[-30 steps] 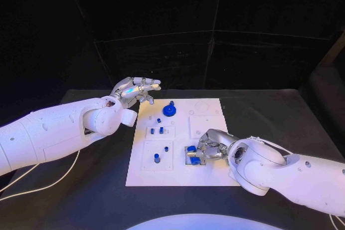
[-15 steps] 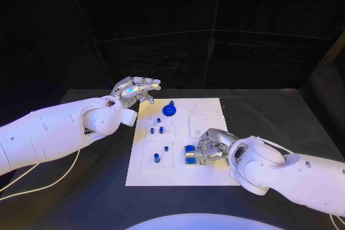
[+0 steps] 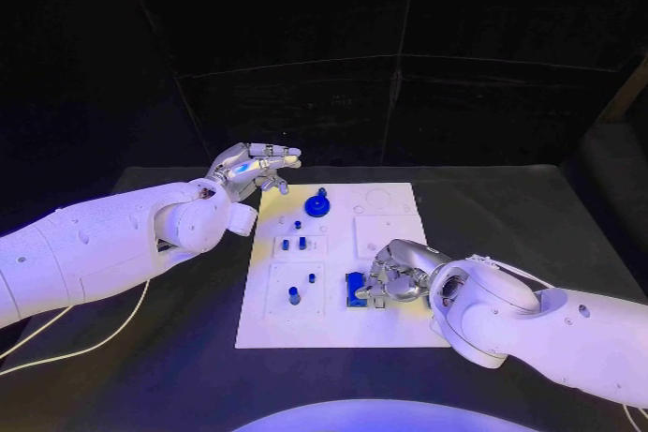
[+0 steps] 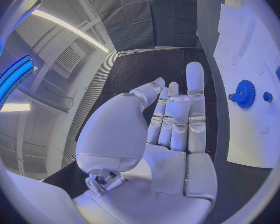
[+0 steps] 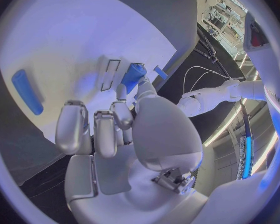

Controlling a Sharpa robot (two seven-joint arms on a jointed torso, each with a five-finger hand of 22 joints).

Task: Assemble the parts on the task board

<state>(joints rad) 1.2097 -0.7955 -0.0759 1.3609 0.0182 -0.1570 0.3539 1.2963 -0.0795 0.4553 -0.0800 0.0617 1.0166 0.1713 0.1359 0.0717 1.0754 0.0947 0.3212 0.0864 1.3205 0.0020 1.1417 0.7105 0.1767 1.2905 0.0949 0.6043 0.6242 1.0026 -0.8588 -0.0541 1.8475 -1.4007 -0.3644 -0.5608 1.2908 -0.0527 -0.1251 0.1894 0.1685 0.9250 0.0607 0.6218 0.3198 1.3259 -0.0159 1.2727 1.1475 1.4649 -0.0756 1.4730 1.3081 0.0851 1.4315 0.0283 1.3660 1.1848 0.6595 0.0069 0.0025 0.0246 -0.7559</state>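
Over the black table, right hand fingers are at a blue part.

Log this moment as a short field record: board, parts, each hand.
board: white task board in the middle of the black table
gear: blue gear at the board's far end
pegs: small blue pegs stand in the board's left-hand plates
left hand: left hand raised past the board's far left corner, holds nothing, fingers apart
right hand: right hand low over the board's near right part, fingertips at a blue block; whether it grips cannot be told
loose part: a blue bar lies flat on the board
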